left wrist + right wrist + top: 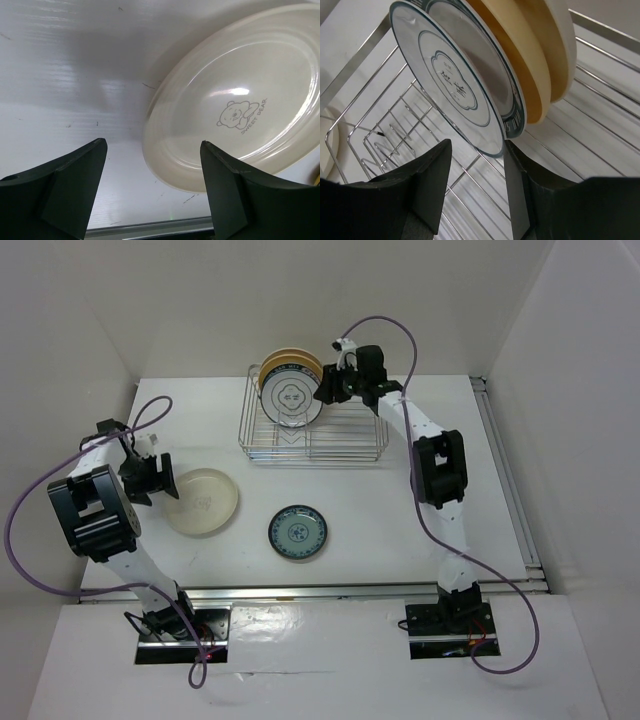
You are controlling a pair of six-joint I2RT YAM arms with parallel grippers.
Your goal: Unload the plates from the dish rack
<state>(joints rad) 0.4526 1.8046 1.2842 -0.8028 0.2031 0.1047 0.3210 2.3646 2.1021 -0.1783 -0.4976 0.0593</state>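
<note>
The silver wire dish rack [340,440] stands at the back centre. Several plates stand upright at its far left end: a white plate with a thin dark ring [291,400] in front, then a dark-blue-rimmed plate [514,112], a tan plate [520,60] and a cream plate [559,40]. My right gripper [326,388] is open, its jaws either side of the white plate's [450,80] right rim. A large cream plate [203,502] and a small blue-patterned plate [297,533] lie flat on the table. My left gripper [166,480] is open and empty at the cream plate's [240,100] left edge.
White walls enclose the table on the left, back and right. A metal rail [505,465] runs along the table's right side and another [320,590] along its near edge. The rack's upright prongs [395,135] stand empty in front of the plates.
</note>
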